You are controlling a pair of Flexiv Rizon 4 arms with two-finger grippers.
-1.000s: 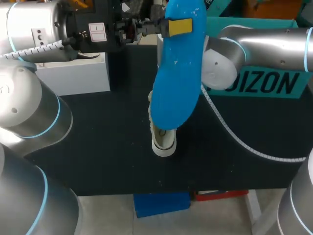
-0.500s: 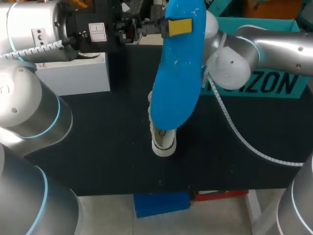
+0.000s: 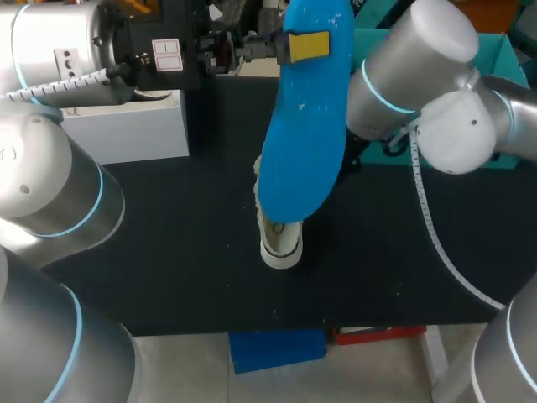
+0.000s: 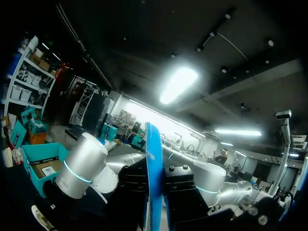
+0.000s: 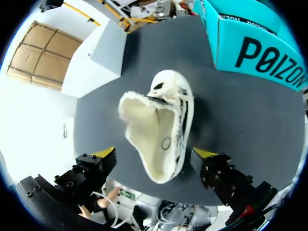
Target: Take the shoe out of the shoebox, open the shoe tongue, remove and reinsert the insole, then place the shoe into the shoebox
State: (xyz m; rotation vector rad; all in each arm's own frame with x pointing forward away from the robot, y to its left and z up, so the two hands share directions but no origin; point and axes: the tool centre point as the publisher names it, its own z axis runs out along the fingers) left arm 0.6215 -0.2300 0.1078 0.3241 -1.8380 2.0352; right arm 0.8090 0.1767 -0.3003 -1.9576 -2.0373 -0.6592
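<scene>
Slip risk: blue foam insole (image 3: 306,143) clenched end-only in left gripper (image 3: 306,46) | right gripper (image 5: 154,159) released, astride white fleecy shoe (image 5: 161,125)

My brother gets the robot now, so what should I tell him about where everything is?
Left claw: shut on the insole, held up over the table.
Right claw: open above the shoe, not touching it.
Shoe: on the table, outside the box, mouth wide open.
Done: shoe out, tongue open, insole out.
Left: insole back in, shoe into box.
</scene>
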